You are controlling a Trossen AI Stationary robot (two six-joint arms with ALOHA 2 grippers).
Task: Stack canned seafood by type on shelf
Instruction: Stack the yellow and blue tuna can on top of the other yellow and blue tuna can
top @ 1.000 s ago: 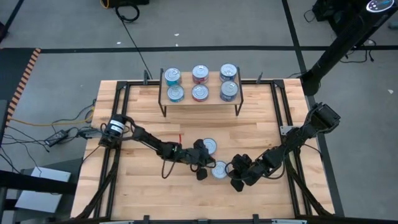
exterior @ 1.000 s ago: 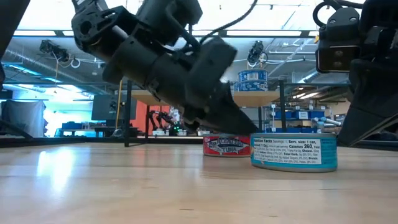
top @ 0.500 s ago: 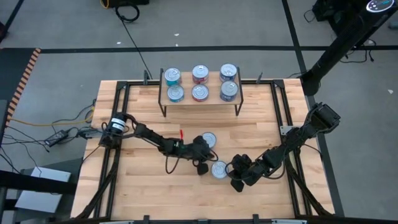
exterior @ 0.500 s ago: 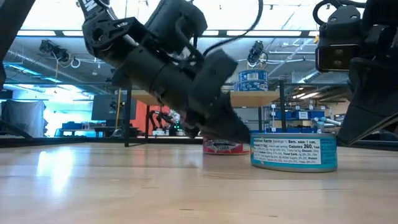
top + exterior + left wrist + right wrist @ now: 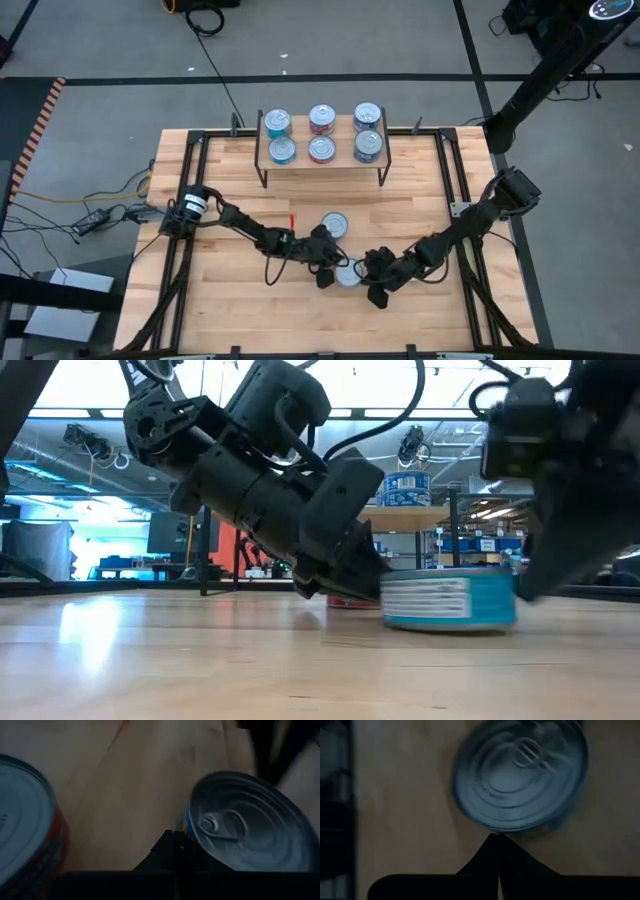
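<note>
Two loose tins lie on the bench point(image 5: 230, 300) in front of the shelf point(image 5: 322, 160); the rest are on the shelf.

Shelf: six tins on the plank top in two rows of three. By column: two light-blue tins point(image 5: 279, 137) on the left, two red tins point(image 5: 322, 134) in the middle, two dark-blue tins point(image 5: 368, 131) on the right.

Loose tin one: a red-labelled tin point(image 5: 335, 225), upright, silver top up, on the bench midway between shelf and the arms. It sits just beside the left claw, on its shelf side; contact cannot be confirmed.

Loose tin two: a blue-labelled tin point(image 5: 347, 276), upright on the bench, between the two claws. In the low view it appears blurred point(image 5: 449, 600).

Left claw point(image 5: 328, 262): low over the bench, fingers pressed together, holding nothing. Its tip sits at the rim of the blue-labelled tin point(image 5: 245, 825), with the red-labelled tin point(image 5: 27, 830) off to the other side.

Right claw point(image 5: 368, 272): low over the bench on the opposite side of the blue-labelled tin, fingers pressed together, holding nothing. Its closed tip meets the tin's edge point(image 5: 520, 775).
</note>
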